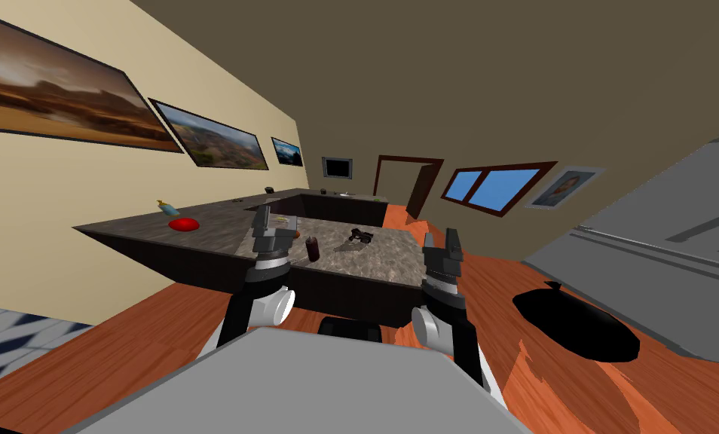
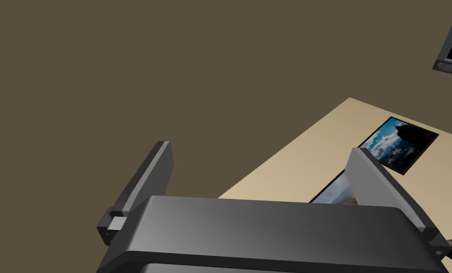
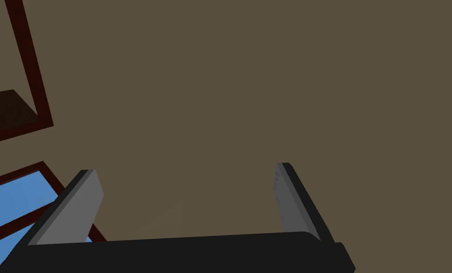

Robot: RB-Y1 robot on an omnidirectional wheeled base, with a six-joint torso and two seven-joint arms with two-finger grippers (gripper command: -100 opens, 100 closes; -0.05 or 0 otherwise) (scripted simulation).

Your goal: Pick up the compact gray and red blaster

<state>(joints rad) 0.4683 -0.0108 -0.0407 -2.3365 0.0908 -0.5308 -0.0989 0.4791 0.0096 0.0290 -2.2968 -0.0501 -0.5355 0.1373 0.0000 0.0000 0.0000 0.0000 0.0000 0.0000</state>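
While one blaster (image 1: 359, 236) lies on counter (image 1: 384, 262) near one bottle (image 1: 313, 249) — left gripper (image 2: 259, 147), right gripper (image 3: 186, 167) spread, empty.

Flat even simulator light, crisp edges, wide-lens splay stretching walls (image 1: 49, 188) toward the corners, whole head view rolled, darker shadow patch on the floor (image 1: 561, 392) right of the right fingers (image 1: 454, 239), window (image 1: 494, 188) brightest

Grey-brown countertop (image 1: 384, 262) (mottled all over), red dish (image 1: 184, 224), dark maroon bottle (image 1: 313, 249), seemingly grey blaster (image 1: 359, 236).
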